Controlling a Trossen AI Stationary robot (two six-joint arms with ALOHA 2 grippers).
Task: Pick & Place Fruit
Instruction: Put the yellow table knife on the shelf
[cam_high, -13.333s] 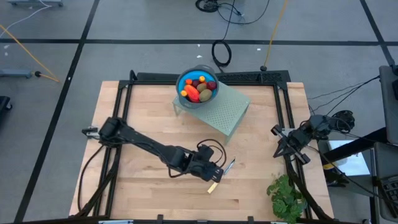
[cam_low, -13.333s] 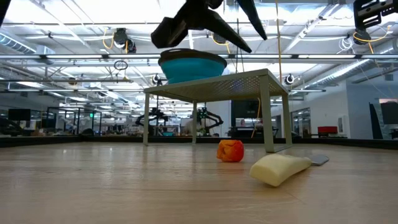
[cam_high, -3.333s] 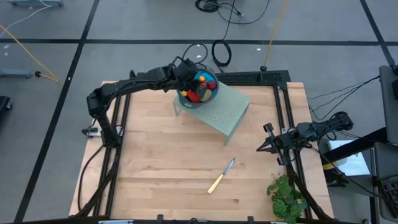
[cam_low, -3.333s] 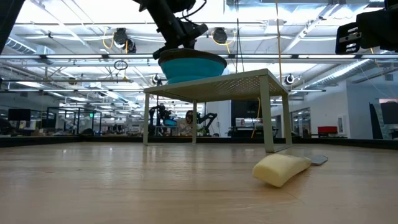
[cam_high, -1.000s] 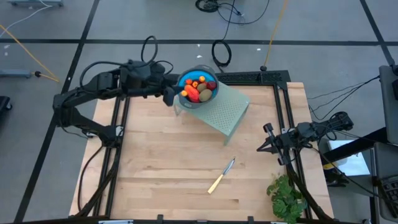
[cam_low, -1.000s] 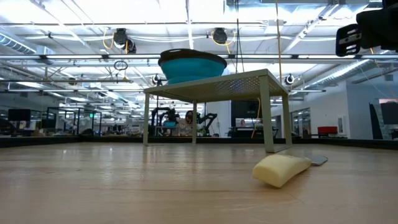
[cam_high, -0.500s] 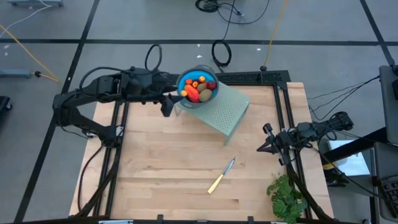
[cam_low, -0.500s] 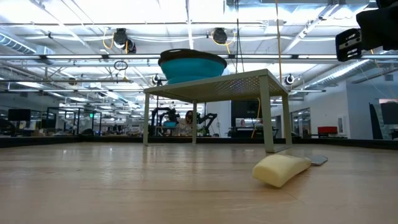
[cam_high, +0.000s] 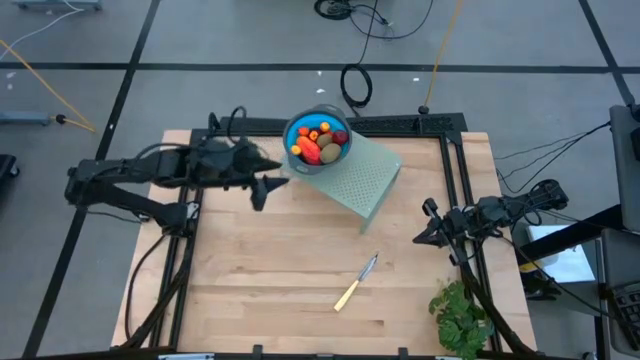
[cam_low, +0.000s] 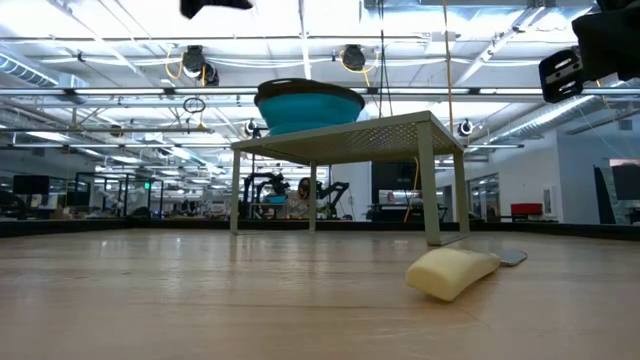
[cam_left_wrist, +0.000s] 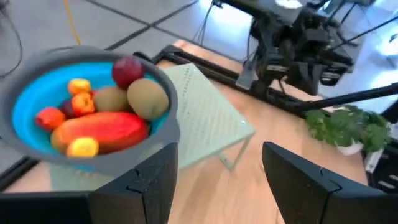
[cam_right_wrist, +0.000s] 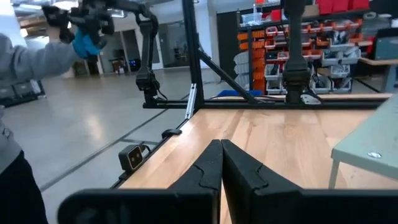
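We see the fruit (cam_high: 319, 143) piled in a blue bowl (cam_high: 296, 131), and the bowl sits on a small green stand (cam_high: 365, 180) at the far side of the bench (cam_high: 260, 270). In the left wrist view we can count two brownish-green ovals (cam_left_wrist: 148, 98), a dark red ball (cam_left_wrist: 127, 70), one long red-orange piece (cam_left_wrist: 102, 128) and a few tiny orange ones (cam_left_wrist: 79, 86), all inside the bowl. The left claw (cam_high: 262, 188) is up in the air just left of the bowl, near the far left part of the bench. Its two fingers (cam_left_wrist: 144, 186) are spread wide and there is nothing between them. It is close to the bowl but not touching it. The right claw (cam_high: 426, 228) waits at the right edge of the bench, well away from the stand. Its fingers (cam_right_wrist: 211, 167) are pressed together and hold nothing. A knife (cam_high: 355, 283) with a pale handle lies flat on the bench, nearer to us than the stand and apart from both claws. A leafy green bunch (cam_high: 460, 315) sits at the near right corner. In the right wrist view we see a grey sleeve (cam_right_wrist: 28, 59) and a blue-gloved hand (cam_right_wrist: 86, 42) of a person beyond the bench.
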